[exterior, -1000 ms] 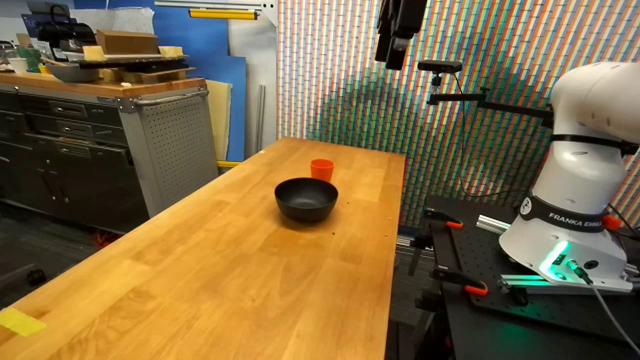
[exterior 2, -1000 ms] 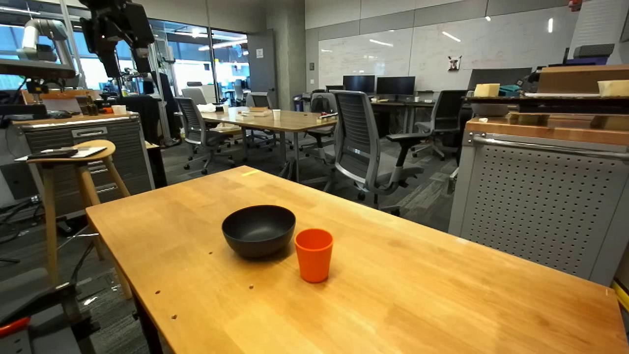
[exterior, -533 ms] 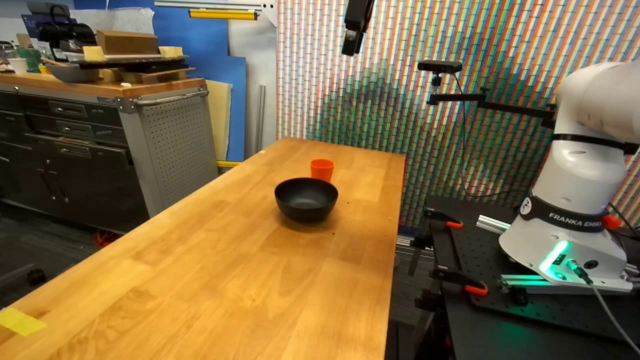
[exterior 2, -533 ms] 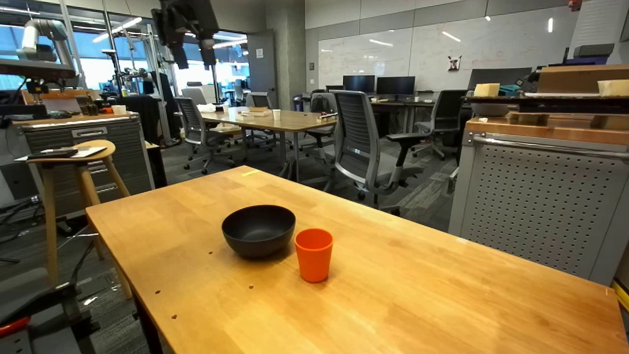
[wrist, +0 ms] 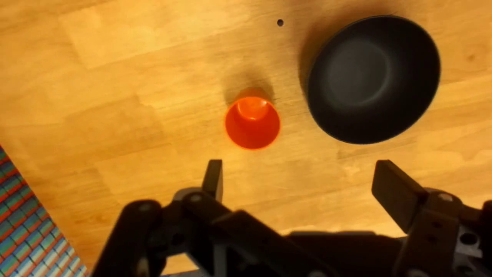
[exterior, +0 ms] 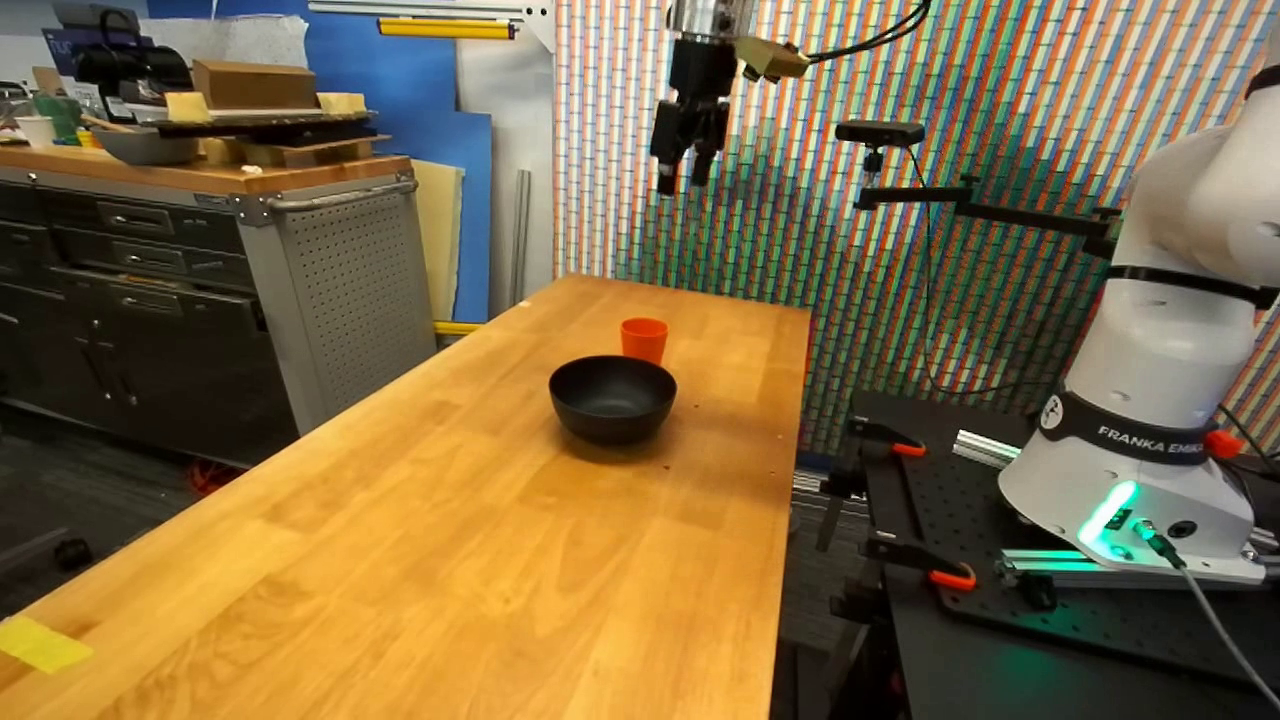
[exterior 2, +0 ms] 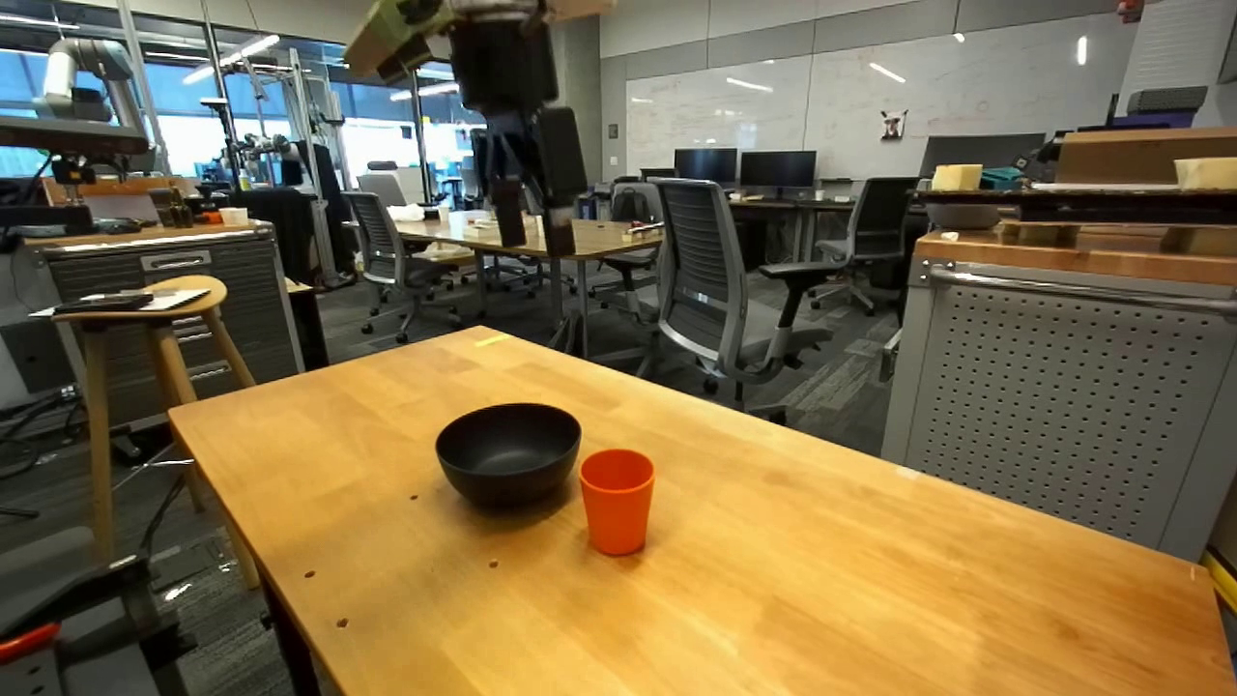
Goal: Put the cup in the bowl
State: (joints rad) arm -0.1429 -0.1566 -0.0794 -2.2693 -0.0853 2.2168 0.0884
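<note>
The orange-red cup (exterior: pixel 644 341) stands upright on the wooden table, close beside the black bowl (exterior: pixel 612 422); its lower part is hidden by the bowl there. In an exterior view the cup (exterior 2: pixel 618 510) is in front and to the right of the bowl (exterior 2: pixel 508 476), with nothing in either. My gripper (exterior: pixel 685 180), also in an exterior view (exterior 2: pixel 535 240), is high above the table, pointing down. In the wrist view the gripper (wrist: pixel 298 169) is open and empty. The cup (wrist: pixel 252 125) lies beyond the left finger, and the bowl (wrist: pixel 359 77) beyond the right.
The wooden table (exterior: pixel 480 540) carries yellow tape (exterior: pixel 42 642) at a corner. A camera on a black bracket (exterior: pixel 880 132) stands by the striped backdrop. A grey cabinet (exterior 2: pixel 1073 396) and an office chair (exterior 2: pixel 705 280) stand past the table edge.
The arm has swung out over the table, closer to the cup, then come lower, with the gripper now pointing straight down. The cup and the bowl have not moved.
</note>
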